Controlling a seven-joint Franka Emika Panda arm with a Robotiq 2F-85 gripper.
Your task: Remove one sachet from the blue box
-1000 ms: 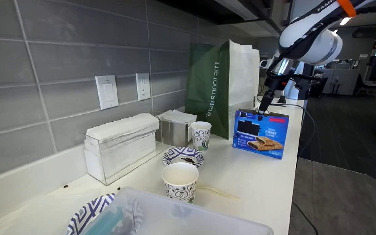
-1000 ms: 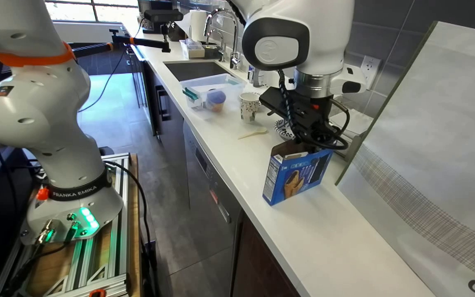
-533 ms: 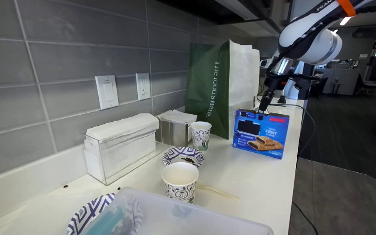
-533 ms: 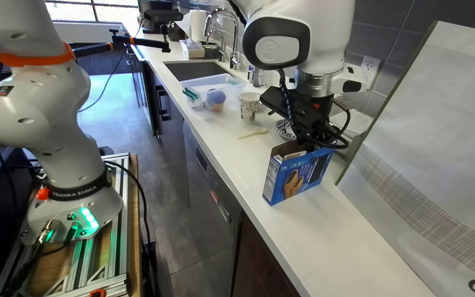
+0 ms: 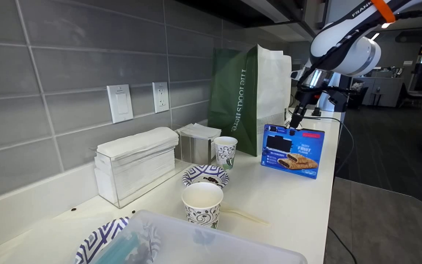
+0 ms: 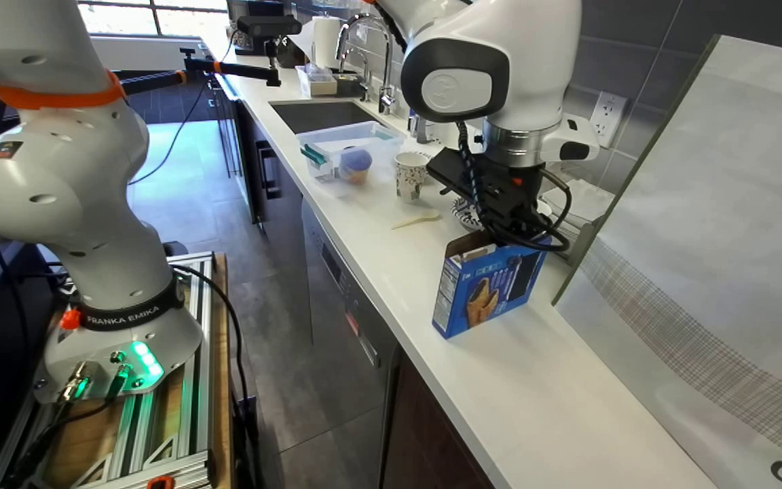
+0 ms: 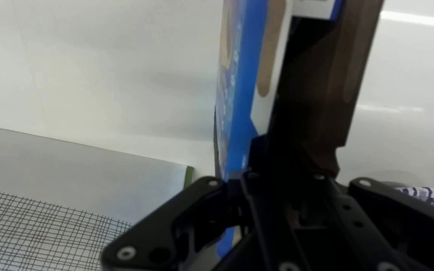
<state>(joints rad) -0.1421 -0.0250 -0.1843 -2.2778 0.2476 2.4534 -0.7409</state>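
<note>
Blue box (image 5: 294, 151) shows its red label (image 5: 311, 135) only in an exterior view; unclear whether end effector (image 5: 294, 125) grips.

The blue box (image 7: 245, 86) is standing open-topped, mouth facing the camera. Its printed blue wall is showing on the left, a pale strip lining the rim; the inside is looking dark brown. The pincer (image 7: 288, 165) is filling the bottom, fingertips lost in shadow at the mouth's lower end; spread or closed, unclear. White worktop (image 7: 126, 94) is lying on both sides, glare streaking the right. Lower left, a grid-printed paper bag (image 7: 89, 173) is showing; lower right, a patterned bowl (image 7: 431, 194) is peeking out.
</note>
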